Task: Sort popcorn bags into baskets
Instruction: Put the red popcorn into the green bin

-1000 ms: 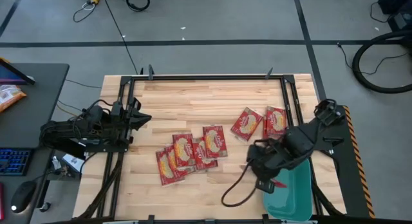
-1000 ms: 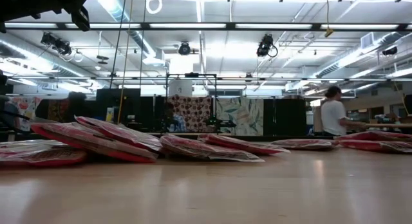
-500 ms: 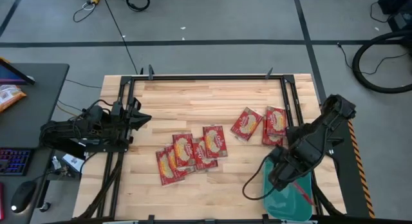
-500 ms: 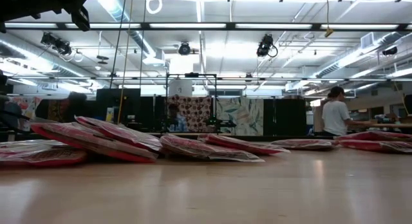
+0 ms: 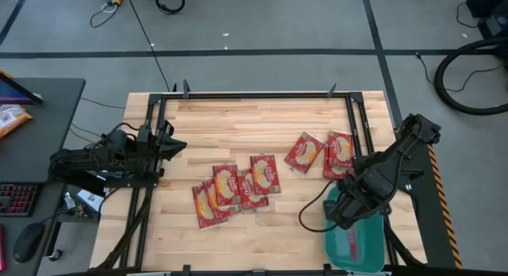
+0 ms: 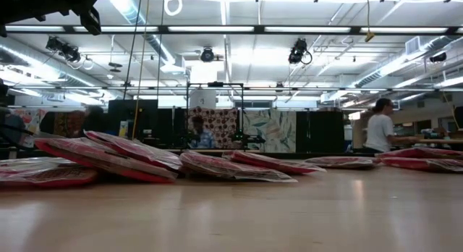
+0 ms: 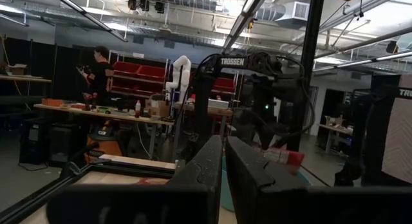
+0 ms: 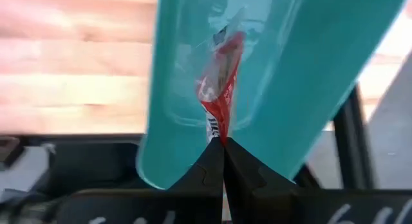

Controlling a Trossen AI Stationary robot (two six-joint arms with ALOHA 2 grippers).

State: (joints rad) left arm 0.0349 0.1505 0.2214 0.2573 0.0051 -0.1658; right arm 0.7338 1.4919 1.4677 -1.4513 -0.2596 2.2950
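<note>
The right gripper (image 8: 223, 145) hung over the teal basket (image 5: 367, 246) at the table's near right corner, its two fingers pinched tight on the edge of a red popcorn bag (image 8: 219, 92). The bag dangled from the fingertips above the inside of the basket, turned edge-on in the right wrist view, and in the high view it showed as a thin red strip (image 5: 352, 243) over the basket's floor. Whether it touched the floor could not be told.

The left gripper (image 7: 223, 161) waited at the table's left edge, with its fingers close together and nothing between them.

Eight more bags lay flat on the wooden table (image 5: 238, 129). Five of them overlapped in a fanned cluster (image 5: 235, 189) near the middle, slightly toward the near edge. Three others (image 5: 320, 151) lay, one partly under another, toward the right edge, just beyond the basket.

In the low view a person (image 6: 379, 127) stood in the room behind the table.
</note>
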